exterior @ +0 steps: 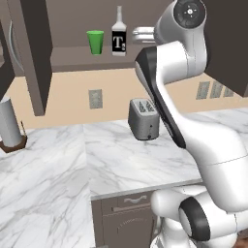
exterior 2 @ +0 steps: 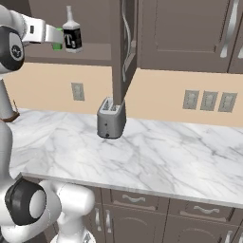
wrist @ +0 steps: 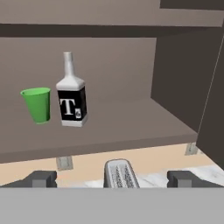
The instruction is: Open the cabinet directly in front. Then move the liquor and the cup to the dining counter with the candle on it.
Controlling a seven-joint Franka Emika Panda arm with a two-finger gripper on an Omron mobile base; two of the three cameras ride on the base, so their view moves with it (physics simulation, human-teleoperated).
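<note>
The cabinet [exterior: 36,53] stands open, both doors swung out, its right door [exterior 2: 124,42] seen edge-on. On its lower shelf [wrist: 118,127] the green cup [wrist: 37,105] [exterior: 95,42] stands left of the liquor [wrist: 71,100] [exterior: 118,41] [exterior 2: 72,37], a bottle with a white T on a black label. My gripper [wrist: 112,179] is open and empty, held level with the shelf a little short of the bottle and to its right [exterior: 140,35]. Both fingertips [wrist: 41,178] sit wide apart. The dining counter and the candle are out of view.
A grey toaster [exterior: 144,118] [exterior 2: 111,118] stands on the marble worktop [exterior: 121,160] below the cabinet. A paper towel roll [exterior: 9,121] is at the far left. Closed wall cabinets [exterior 2: 190,33] hang to the right. Drawer fronts [exterior 2: 137,199] run under the worktop.
</note>
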